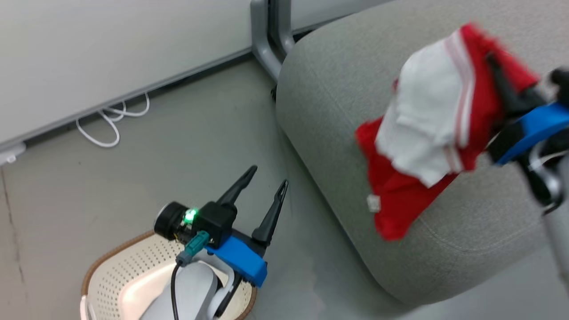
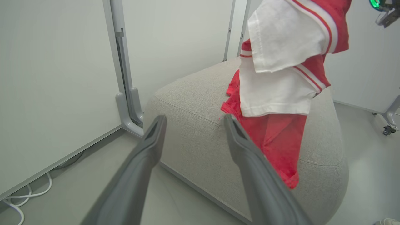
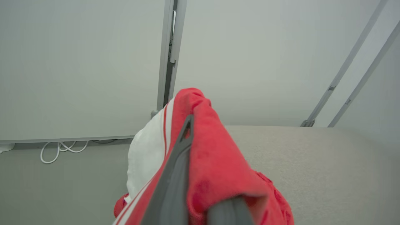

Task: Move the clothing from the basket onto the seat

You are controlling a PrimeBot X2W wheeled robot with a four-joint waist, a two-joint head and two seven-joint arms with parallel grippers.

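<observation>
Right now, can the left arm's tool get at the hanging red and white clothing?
Probably yes: the open left tool points at the soft red-and-white fabric clothing dangling from the shut right tool over the grey upholstered seat, with nothing visible between them.

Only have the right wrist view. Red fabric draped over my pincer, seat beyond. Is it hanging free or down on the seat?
Observer: Hanging. The clothing dangles from the right pincer over the near edge of the seat. I cannot tell whether it touches the cushion.
Operator: Left arm?
Observer: Left pincer is open and empty, above the basket, fingers pointing toward the seat.
Operator: Basket cleared?
Observer: No fabric in the part I can see; the left forearm covers much of it.
</observation>
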